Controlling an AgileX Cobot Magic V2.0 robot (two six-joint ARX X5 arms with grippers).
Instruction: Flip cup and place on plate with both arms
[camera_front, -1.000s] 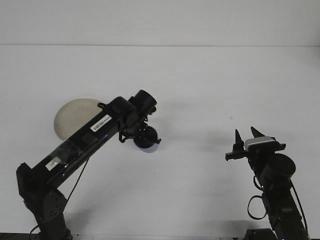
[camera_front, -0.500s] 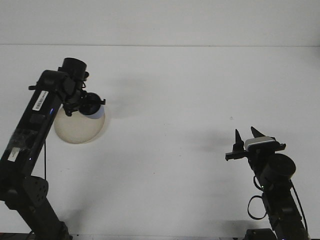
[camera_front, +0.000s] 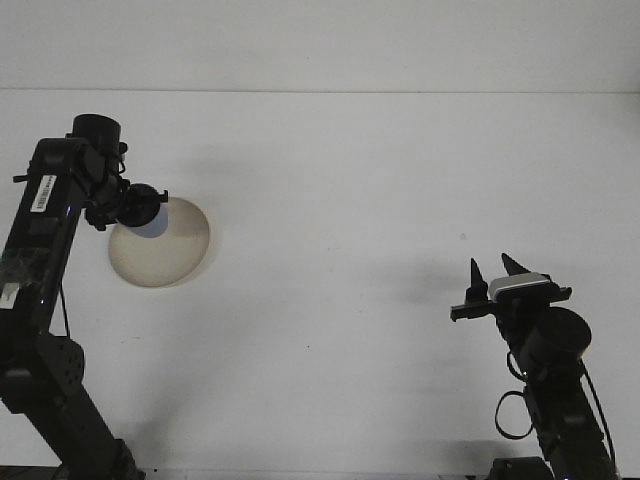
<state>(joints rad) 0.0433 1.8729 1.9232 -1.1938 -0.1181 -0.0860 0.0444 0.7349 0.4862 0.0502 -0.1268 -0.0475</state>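
Cup (camera_front: 147, 210): small, dark with a pale bluish lower part, held at the tip of the left gripper (camera_front: 135, 205), over the upper-left rim of the plate (camera_front: 165, 255). Whether the cup touches the plate or hangs just above it cannot be told from this view. Its orientation (mouth up or down) is also unclear; the cup is small and partly masked by the gripper.

Plate: round, cream, lying flat on the table (camera_front: 380, 200) toward the left edge, about mid-depth.

Left gripper: pinching the cup; fingers pressed against it, as far as the dark outline shows.

Right gripper (camera_front: 497, 272): fingers spread, nothing between them, parked near the right front corner of the table, well apart from cup and plate.

Progress, judged: pick-up is done and the cup is over the plate. Left to do: set it down, release, pull the arm back. Flip status not confirmable.

Change versus earlier frames: one second ago the left arm reached toward the table's centre, cup held right of the plate. Half a second ago it was over the plate's upper edge. Now it sits further left and the cup overlaps the rim. Right arm unchanged throughout.
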